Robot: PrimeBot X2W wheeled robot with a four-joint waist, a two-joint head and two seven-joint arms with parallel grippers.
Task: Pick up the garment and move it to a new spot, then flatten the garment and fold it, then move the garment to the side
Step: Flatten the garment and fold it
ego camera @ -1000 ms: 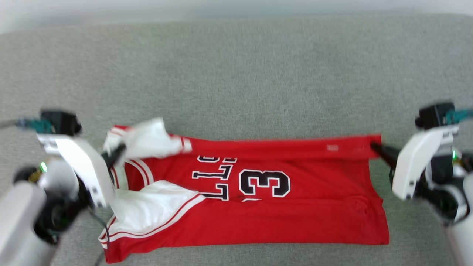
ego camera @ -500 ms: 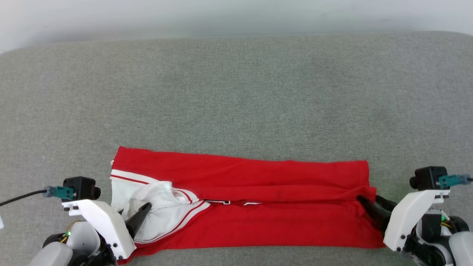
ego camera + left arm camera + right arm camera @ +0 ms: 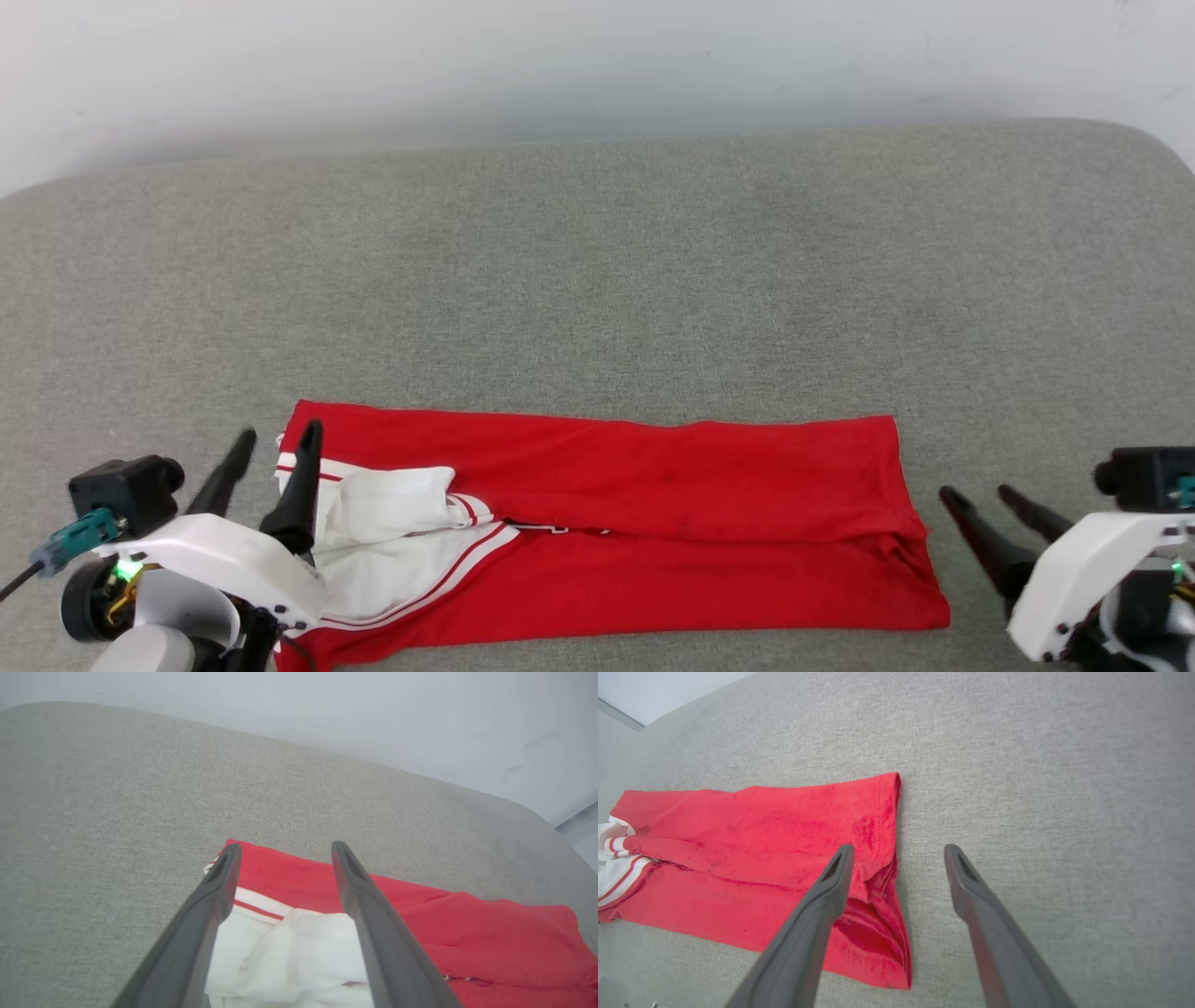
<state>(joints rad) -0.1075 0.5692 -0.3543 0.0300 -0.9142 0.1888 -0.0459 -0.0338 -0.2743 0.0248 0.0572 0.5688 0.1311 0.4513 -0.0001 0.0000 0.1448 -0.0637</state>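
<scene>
The red jersey [image 3: 653,523] with white, stripe-trimmed sleeves lay folded in a long band at six o'clock on the grey fabric surface [image 3: 597,280], bare room stretching toward twelve, the left gripper [image 3: 280,431] at eight over its sleeve edge and the right gripper [image 3: 974,490] at four just off its hem, both spread wide and empty.

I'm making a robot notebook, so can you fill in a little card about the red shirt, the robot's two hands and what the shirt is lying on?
garment: red jersey with white striped-trim sleeves, folded into a long strip, lying flat
surface: grey fabric cushion
left hand: open, at the sleeve end, gripping nothing
right hand: open, beside the hem end, gripping nothing
</scene>
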